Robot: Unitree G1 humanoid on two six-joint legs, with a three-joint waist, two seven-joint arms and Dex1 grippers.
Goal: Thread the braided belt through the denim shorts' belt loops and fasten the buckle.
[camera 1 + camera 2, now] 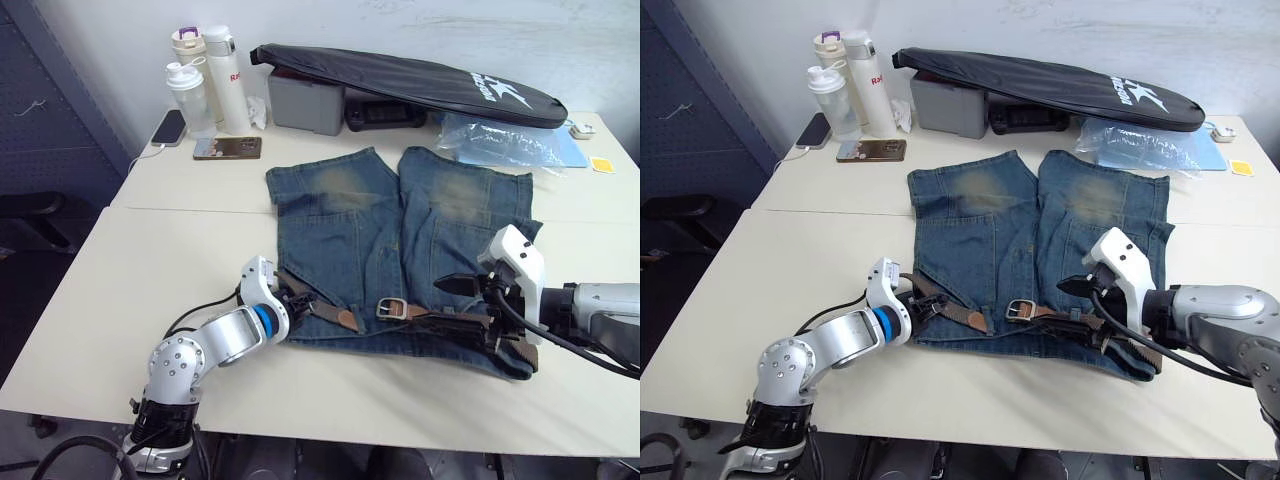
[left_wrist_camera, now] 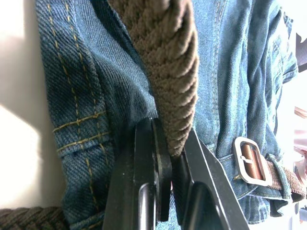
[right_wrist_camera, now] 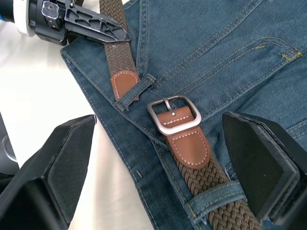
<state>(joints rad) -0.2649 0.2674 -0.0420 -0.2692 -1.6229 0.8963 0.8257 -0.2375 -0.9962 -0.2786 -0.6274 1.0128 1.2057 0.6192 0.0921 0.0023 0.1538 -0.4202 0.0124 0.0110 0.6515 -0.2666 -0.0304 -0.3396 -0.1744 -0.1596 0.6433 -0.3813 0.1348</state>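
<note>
The denim shorts (image 1: 400, 230) lie flat on the table, waistband toward me. The braided belt (image 3: 117, 52) runs along the waistband. Its reddish-brown tip (image 3: 124, 84) is tucked under a belt loop (image 3: 135, 91) just left of the silver buckle (image 3: 173, 115). Another loop (image 3: 216, 196) crosses the strap behind the buckle. My left gripper (image 1: 297, 298) is shut on the belt at the waistband's left end, with the strap pinched between its fingers (image 2: 153, 143). My right gripper (image 1: 468, 300) hovers open just right of the buckle, which shows between its fingers in the right wrist view.
At the back of the table are several bottles (image 1: 210, 80), two phones (image 1: 227, 148), a grey box (image 1: 305, 103), a long black zipped bag (image 1: 400, 80) and a clear plastic bag (image 1: 500, 140). Bare tabletop (image 1: 150, 260) lies left of the shorts.
</note>
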